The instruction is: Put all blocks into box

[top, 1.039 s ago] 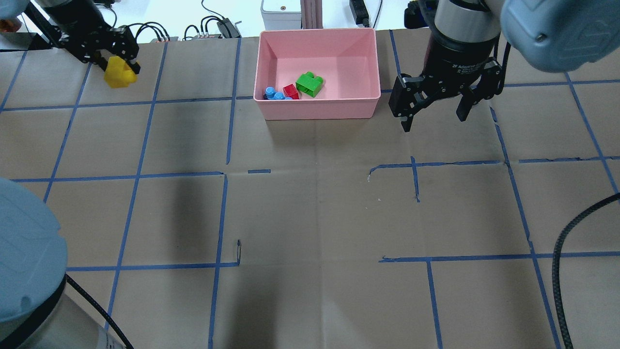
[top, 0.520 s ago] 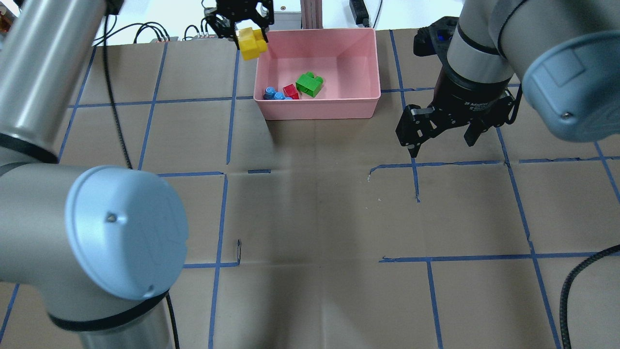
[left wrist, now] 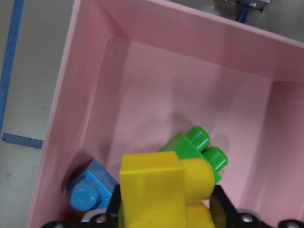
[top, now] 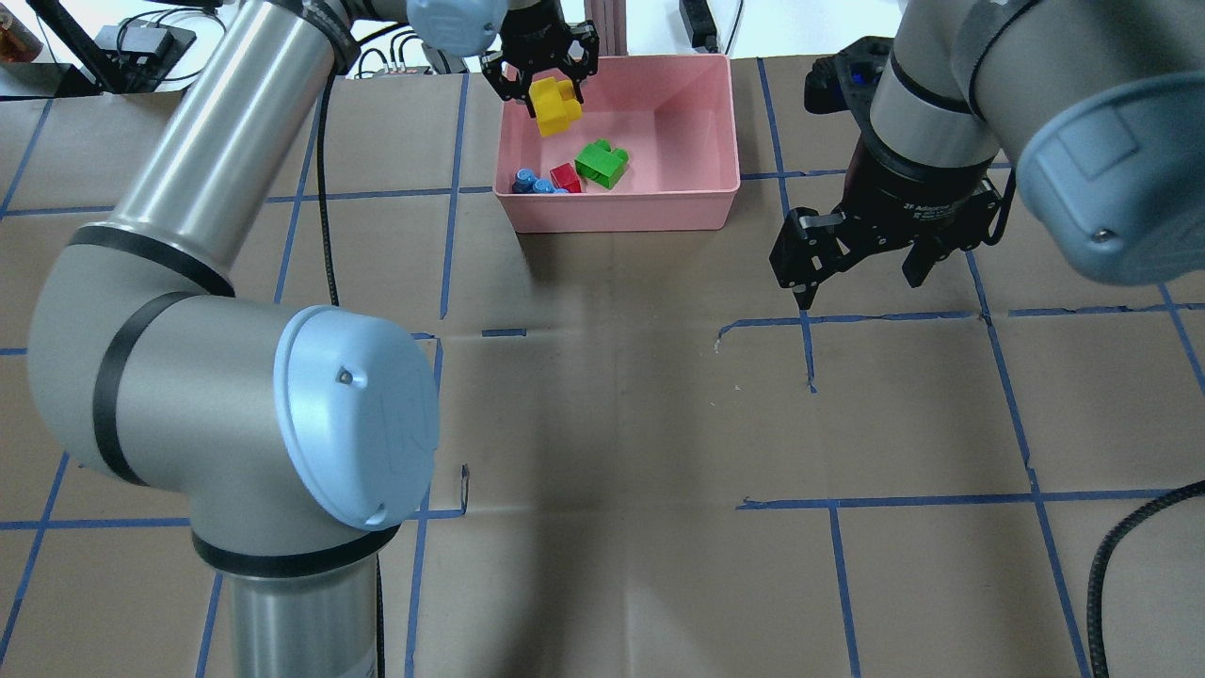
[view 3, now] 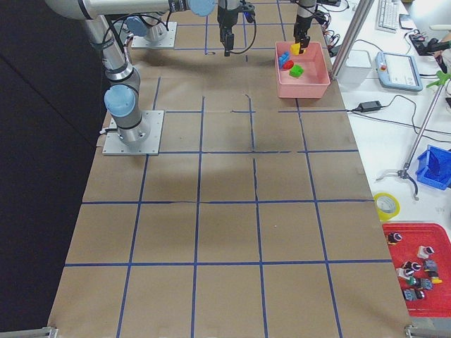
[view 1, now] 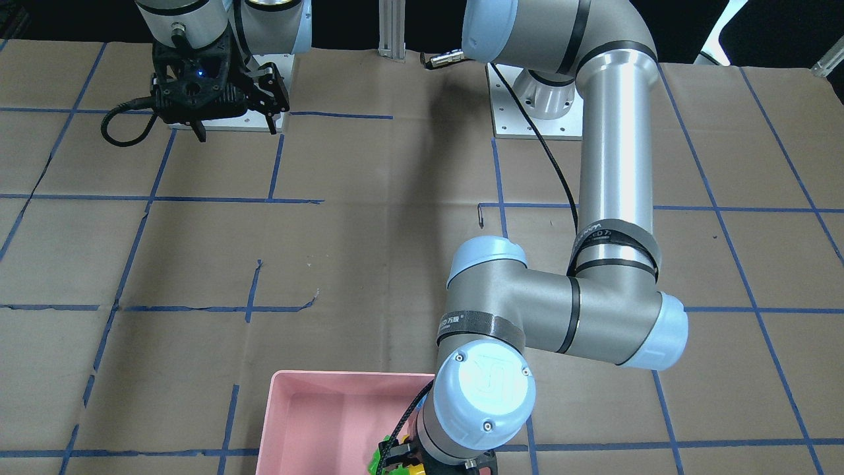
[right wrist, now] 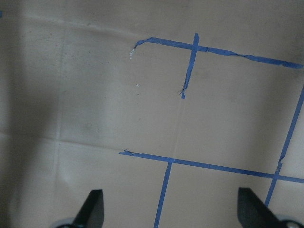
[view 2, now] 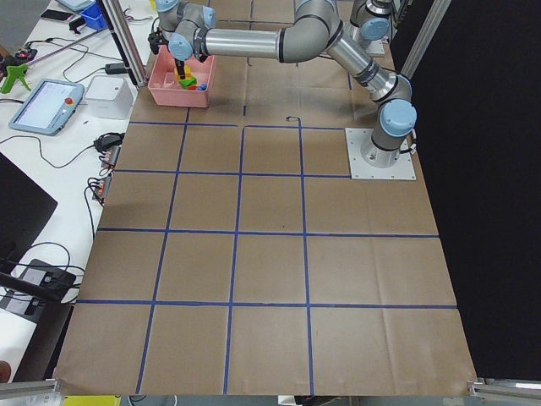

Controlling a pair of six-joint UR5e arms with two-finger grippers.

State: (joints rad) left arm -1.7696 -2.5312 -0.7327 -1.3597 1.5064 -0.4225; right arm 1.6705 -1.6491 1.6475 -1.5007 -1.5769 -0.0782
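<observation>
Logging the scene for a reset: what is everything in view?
yellow block: one, yellow, in left gripper above box.
green block: one, green, on box floor.
red block: one, red, beside green block.
blue block: one, light blue, box's near-left corner, overhead view.
box: one, pink, far side of table.
table: one, brown, blue tape grid.
left gripper: one, black, shut on yellow block.
right gripper: one, black, open, empty, right of box.
</observation>
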